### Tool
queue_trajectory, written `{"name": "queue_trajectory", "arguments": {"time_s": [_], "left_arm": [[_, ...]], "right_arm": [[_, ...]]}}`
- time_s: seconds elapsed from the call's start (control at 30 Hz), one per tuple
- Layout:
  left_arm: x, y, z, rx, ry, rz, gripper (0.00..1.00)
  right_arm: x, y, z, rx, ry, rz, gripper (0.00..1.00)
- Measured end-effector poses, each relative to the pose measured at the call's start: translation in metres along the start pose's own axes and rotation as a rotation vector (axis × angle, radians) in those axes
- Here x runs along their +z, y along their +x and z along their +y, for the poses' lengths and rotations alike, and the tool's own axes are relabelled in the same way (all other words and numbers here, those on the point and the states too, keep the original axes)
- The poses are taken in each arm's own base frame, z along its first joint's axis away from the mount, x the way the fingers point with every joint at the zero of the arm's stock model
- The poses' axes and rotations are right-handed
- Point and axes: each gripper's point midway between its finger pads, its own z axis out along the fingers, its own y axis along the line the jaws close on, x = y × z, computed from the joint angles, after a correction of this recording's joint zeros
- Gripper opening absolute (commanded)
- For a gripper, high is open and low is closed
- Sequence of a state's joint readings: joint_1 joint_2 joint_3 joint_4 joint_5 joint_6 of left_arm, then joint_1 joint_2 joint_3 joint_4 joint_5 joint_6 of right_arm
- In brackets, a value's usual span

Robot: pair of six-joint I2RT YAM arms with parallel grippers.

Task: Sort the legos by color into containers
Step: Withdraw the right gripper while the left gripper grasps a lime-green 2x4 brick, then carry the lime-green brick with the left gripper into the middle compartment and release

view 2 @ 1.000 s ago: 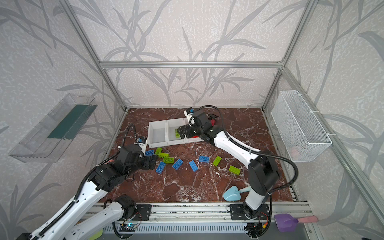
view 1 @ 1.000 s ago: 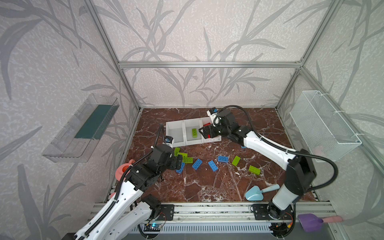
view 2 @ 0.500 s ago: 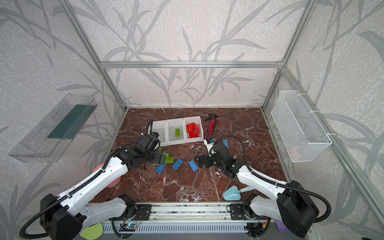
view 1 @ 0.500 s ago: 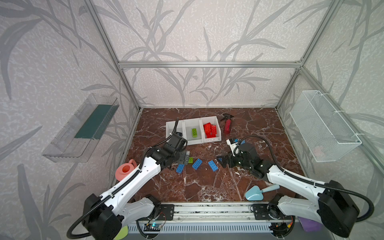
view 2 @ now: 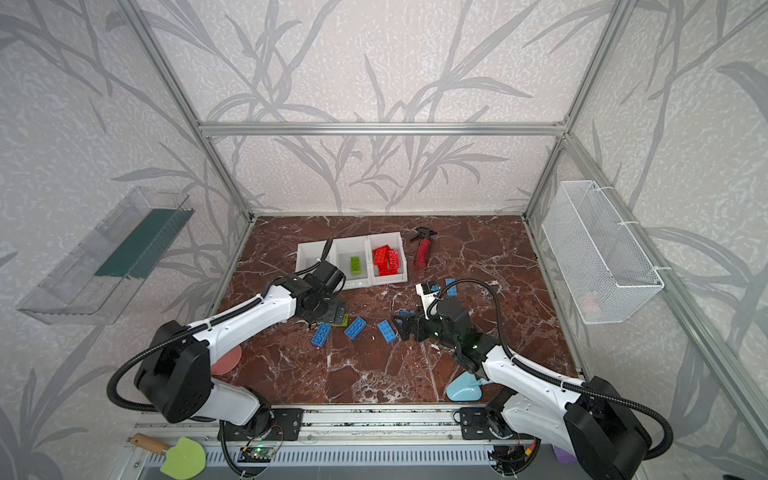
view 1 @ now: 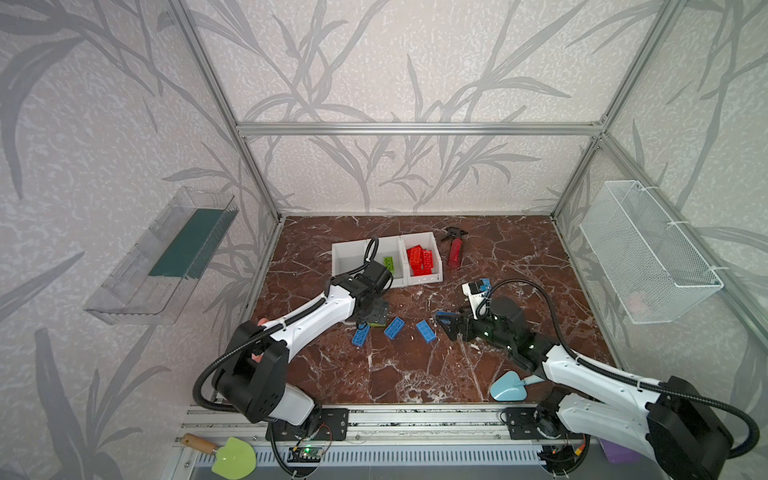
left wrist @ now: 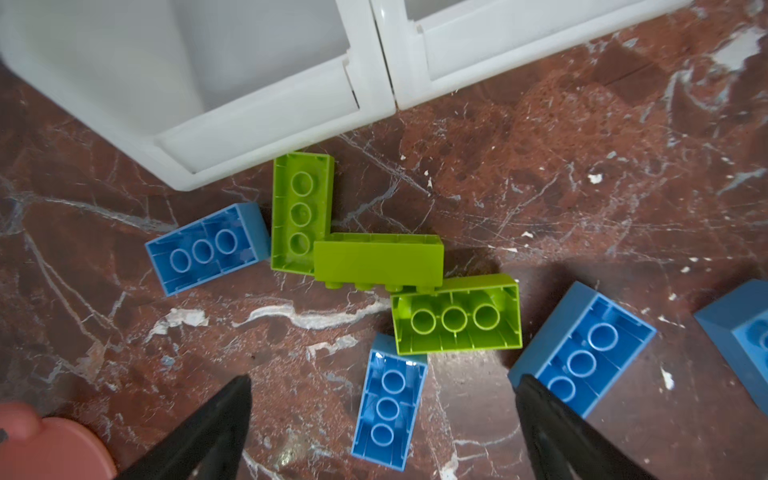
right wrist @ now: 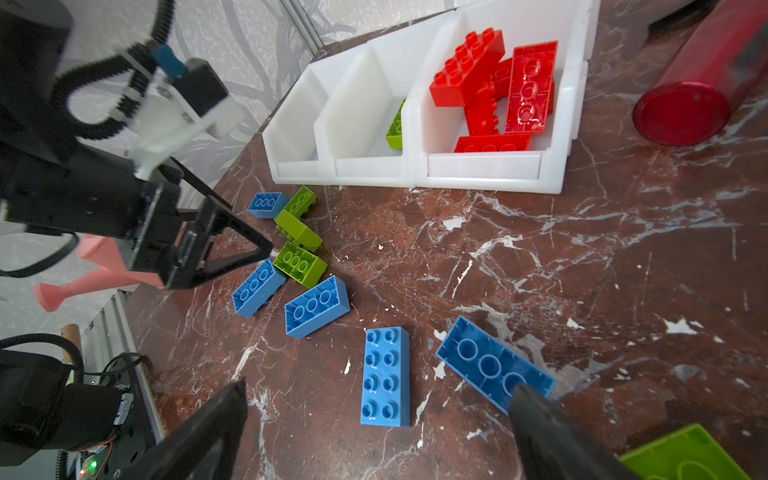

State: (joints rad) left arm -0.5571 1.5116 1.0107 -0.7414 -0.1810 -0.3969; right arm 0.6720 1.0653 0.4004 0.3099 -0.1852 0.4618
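Three joined white containers [view 1: 409, 280] stand at the back. The left one is empty, the middle one holds a lime green lego [view 1: 389, 262], and the right one holds several red legos [view 1: 420, 259]. My left gripper [left wrist: 383, 382] is open and empty, hovering over a blue lego [left wrist: 390, 401] beside three green legos [left wrist: 378, 257]. My right gripper [right wrist: 378, 388] is also open and empty, low over a studs-up blue lego [right wrist: 386, 376]. An upturned blue lego [right wrist: 494, 368] lies by one fingertip. In both top views the grippers [view 1: 374, 313] [view 1: 446, 328] flank three blue legos [view 2: 355, 328].
A red spray bottle [view 1: 456, 253] lies right of the containers. A light blue scoop [view 1: 509, 384] rests near the front right edge, a pink tool [view 2: 226, 359] at the front left. A wire basket [view 1: 648, 253] and a clear tray [view 1: 166, 257] hang on the side walls.
My right gripper has pulled back from the red container to the blue legos at the front. My left gripper has reached forward over the green legos.
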Motion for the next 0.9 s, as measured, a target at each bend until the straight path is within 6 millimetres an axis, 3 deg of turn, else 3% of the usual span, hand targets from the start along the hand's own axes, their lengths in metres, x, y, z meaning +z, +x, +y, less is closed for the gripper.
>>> {"name": "queue_trajectory", "arguments": {"time_s": [0.27,0.7,0.9], "left_arm": [[0.035,-0.008,-0.009,-0.018,-0.01,0.042,0.96],[0.045,-0.033,-0.001,-0.139,0.054,-0.005,0.93],[0.048,-0.032,-0.005,-0.164,0.086,-0.005,0.91]], "right_arm": [[0.0,-0.001,0.001,0.007,-0.007,-0.011,0.99],[0.01,0.01,0.0,0.032,-0.024,0.028,0.99],[0.01,0.009,0.0,0.031,-0.027,0.024,0.99]]}}
